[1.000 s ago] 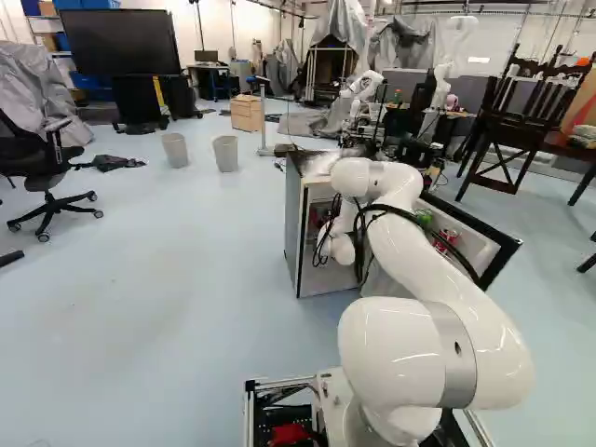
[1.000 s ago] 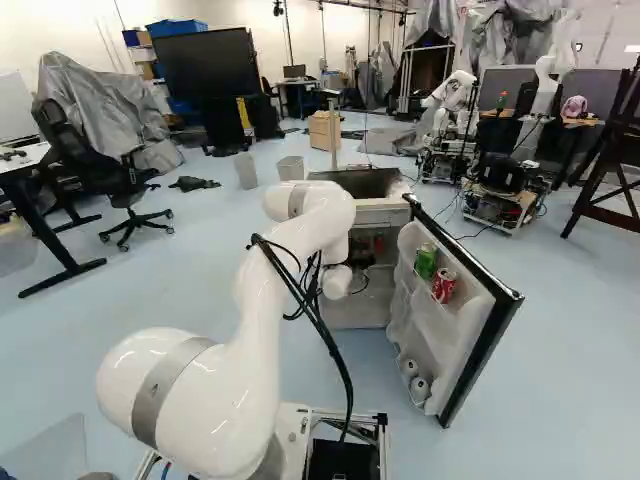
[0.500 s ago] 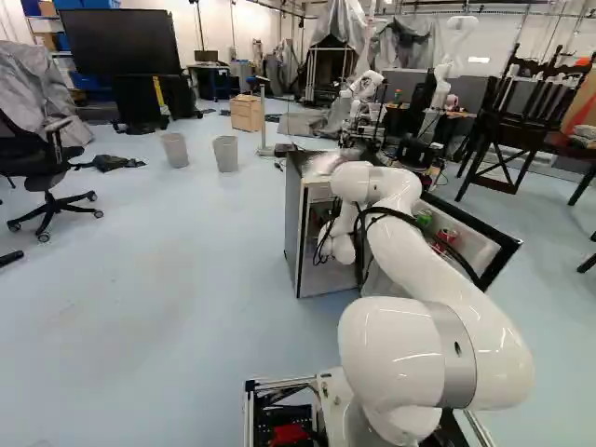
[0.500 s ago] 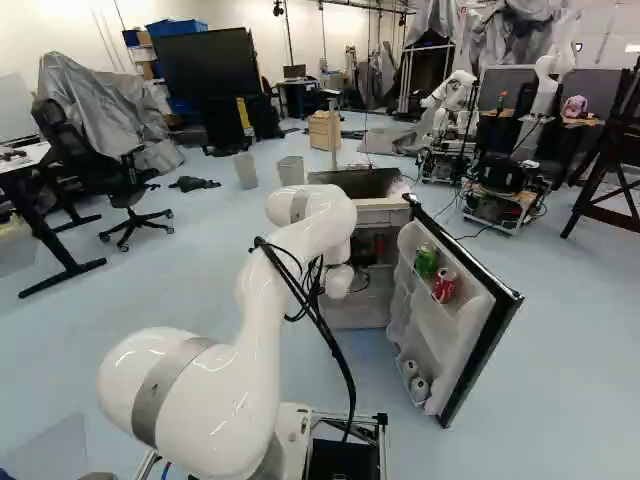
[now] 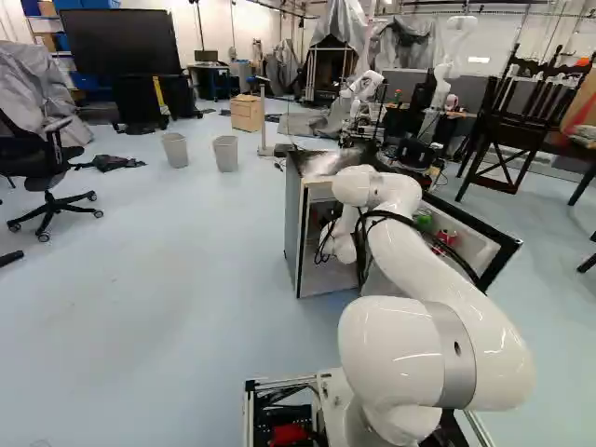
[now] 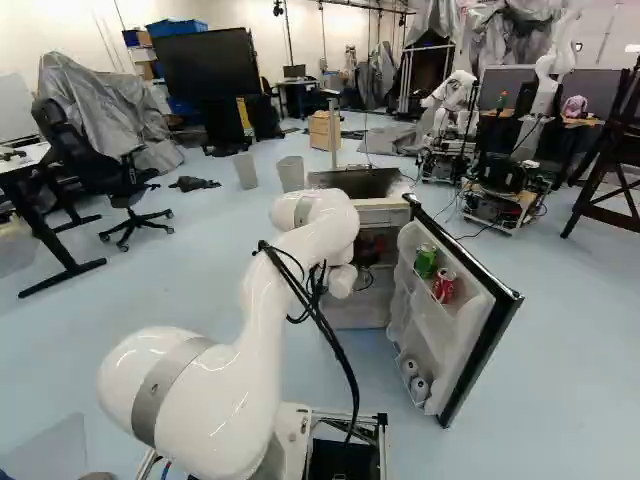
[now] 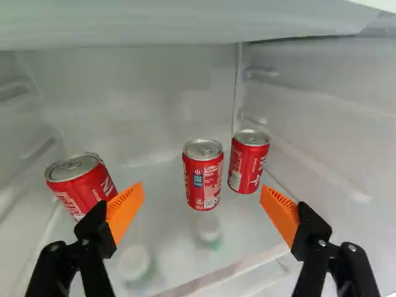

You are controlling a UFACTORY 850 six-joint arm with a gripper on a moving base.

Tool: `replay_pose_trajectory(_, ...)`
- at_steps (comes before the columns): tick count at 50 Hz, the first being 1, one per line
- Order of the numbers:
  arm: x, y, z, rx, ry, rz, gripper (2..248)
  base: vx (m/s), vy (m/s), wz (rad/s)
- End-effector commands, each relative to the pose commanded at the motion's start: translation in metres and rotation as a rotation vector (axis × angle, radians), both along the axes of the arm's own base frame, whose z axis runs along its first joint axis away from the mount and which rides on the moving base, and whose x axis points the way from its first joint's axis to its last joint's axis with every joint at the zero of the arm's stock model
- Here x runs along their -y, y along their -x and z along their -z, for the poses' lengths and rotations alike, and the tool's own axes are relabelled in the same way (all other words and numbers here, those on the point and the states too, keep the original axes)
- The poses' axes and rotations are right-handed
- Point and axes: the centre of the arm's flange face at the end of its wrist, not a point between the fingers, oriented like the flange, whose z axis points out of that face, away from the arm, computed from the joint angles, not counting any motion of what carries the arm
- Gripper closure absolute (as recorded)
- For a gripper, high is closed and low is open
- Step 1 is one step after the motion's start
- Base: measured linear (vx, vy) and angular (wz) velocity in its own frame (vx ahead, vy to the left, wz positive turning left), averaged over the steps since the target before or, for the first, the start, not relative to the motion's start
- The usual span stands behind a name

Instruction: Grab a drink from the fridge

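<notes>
Your jaws (image 7: 202,197) stand wide, facing into the fridge (image 5: 292,228). The middle can (image 7: 203,175) is ahead of their gap; a second can (image 7: 249,162) stands just beside it (quite the pair), and a third can (image 7: 81,184) lies beyond the opposite finger (image 7: 126,207), partly hidden.

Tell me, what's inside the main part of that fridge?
Three red cans sit on a clear shelf. Below it, pale shapes are too blurred to name. The cans cover whatever is directly behind them.

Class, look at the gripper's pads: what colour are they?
The pads are orange, which shows best in the wrist view.
</notes>
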Motion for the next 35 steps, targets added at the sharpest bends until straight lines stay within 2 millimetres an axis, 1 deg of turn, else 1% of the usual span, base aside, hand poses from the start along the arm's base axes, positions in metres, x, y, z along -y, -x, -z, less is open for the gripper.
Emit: replay_pose_trajectory(35,0.005,-0.027,0.013,0.063,0.015,-0.002,3,0.0,0.0,0.0)
